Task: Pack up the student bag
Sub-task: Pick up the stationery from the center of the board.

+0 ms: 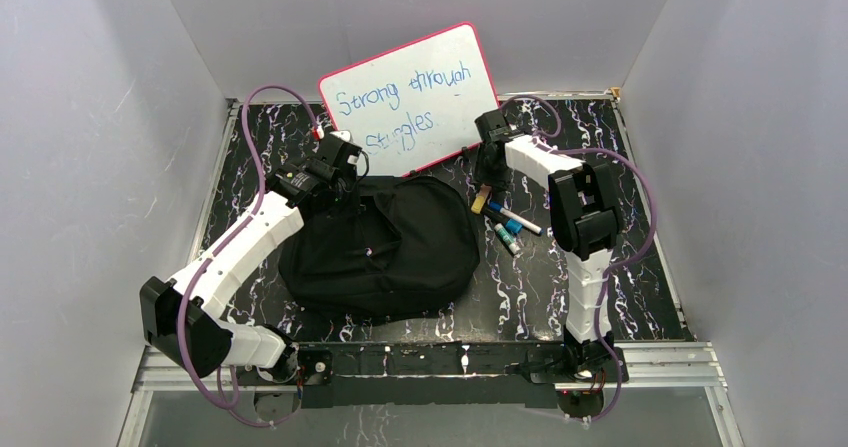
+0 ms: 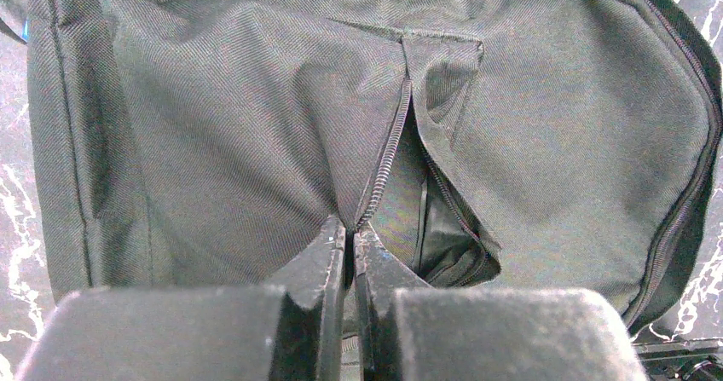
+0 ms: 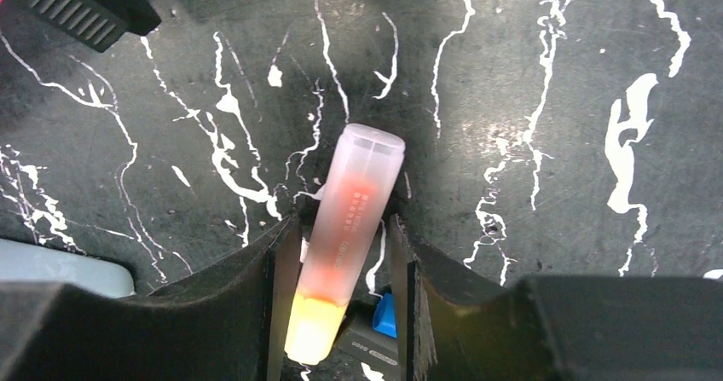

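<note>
Left pincer (image 2: 349,229) (tight) on twill student bag (image 2: 213,117)

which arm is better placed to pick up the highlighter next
Right. Its tool straddles the highlighter on the table, a finger on each side. The left tool is shut on the student bag at its zipper opening, so it is busy.

the right gripper (image 3: 345,228) straddles a clear-capped orange-and-yellow marker (image 3: 354,193) lying on the black white-veined table (image 3: 529,100), jaws parted close either side, a blue cap (image 3: 385,314) just beside.
</note>
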